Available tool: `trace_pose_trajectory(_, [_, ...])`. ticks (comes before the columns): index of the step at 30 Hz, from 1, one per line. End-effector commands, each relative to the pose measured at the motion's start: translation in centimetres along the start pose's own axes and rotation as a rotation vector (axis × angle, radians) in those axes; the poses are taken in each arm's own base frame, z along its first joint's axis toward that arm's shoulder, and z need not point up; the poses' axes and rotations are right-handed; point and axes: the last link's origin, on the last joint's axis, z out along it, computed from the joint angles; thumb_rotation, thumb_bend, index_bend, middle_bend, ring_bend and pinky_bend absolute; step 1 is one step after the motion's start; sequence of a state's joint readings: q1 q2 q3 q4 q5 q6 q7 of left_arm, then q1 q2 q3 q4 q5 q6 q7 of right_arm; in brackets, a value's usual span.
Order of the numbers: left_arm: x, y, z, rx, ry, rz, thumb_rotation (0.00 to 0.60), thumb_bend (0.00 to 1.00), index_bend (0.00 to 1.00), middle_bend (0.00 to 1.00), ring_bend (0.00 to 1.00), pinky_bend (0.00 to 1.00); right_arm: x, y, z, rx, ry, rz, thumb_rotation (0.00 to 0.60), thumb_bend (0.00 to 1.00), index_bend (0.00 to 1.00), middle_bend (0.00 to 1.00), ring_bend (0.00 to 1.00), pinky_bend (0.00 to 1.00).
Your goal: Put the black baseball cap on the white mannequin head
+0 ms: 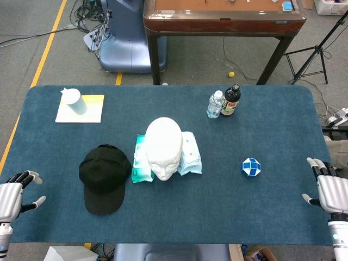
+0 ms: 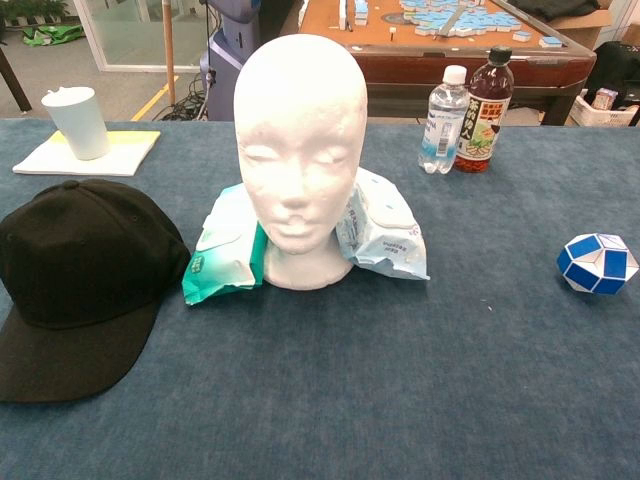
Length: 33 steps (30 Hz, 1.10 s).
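Fingers (image 1: pixel 22 177) of both the left hand (image 1: pixel 11 197) and right hand (image 1: pixel 331 190) spread apart holding nothing, while the black baseball cap (image 1: pixel 103 176), at nine o'clock of the white mannequin head (image 1: pixel 163 147), looks light and floppy, best gripped by its stiffer brim.

The mannequin head (image 1: pixel 163 147) stands upright mid-table (image 1: pixel 261 217), with one wipes pack (image 1: pixel 142 160) touching its left side and another (image 1: pixel 190 155) its right. The cap (image 1: pixel 104 176) lies left of them, nearer the front edge. A cup (image 1: pixel 73 101) stands on a mat (image 1: pixel 92 111) at the back left corner. Two bottles (image 1: pixel 224 102) stand side by side near the back edge, and a puzzle ball (image 1: pixel 251 167) lies to the right.
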State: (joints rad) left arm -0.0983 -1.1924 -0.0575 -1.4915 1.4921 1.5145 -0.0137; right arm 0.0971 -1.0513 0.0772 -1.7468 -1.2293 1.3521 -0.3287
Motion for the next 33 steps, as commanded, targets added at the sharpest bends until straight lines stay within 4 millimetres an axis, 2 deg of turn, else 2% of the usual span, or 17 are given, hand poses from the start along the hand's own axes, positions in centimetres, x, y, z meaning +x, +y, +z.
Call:
trace_pose_trajectory(1, [0.0, -0.1, -0.1, 0.013, -0.006, 0.007, 0.600, 0.10, 0.53, 0.39, 0.35, 0.46, -0.1, -0.3, 0.2, 0.008, -0.011, -0.008, 0.600, 0.00, 0.00, 0.17, 0.13, 0.31])
trace_pose_trajectory(9, [0.0, -0.1, -0.5, 0.023, -0.012, -0.003, 0.600, 0.10, 0.52, 0.40, 0.35, 0.47, -0.3, -0.5, 0.9, 0.011, -0.043, -0.011, 0.600, 0.00, 0.03, 0.18, 0.13, 0.31])
trace_pose_trajectory(21, [0.1, 1.4, -1.4, -0.026, -0.002, 0.013, 0.600, 0.10, 0.52, 0.43, 0.37, 0.47, -0.3, -0.4, 1.1, 0.013, -0.063, -0.006, 0.600, 0.00, 0.06, 0.21, 0.13, 0.31])
trace_pose_trajectory(27, [0.1, 3.0, -2.5, -0.076, -0.032, -0.012, 0.600, 0.10, 0.51, 0.44, 0.37, 0.50, 0.0, -0.3, 0.5, 0.009, -0.047, 0.003, 0.600, 0.00, 0.06, 0.21, 0.13, 0.31])
trace_pose_trajectory(33, [-0.1, 5.1, -3.9, -0.124, -0.057, -0.041, 0.600, 0.04, 0.51, 0.45, 0.36, 0.50, 0.4, -0.1, 0.2, 0.001, -0.025, 0.014, 0.600, 0.00, 0.07, 0.21, 0.13, 0.31])
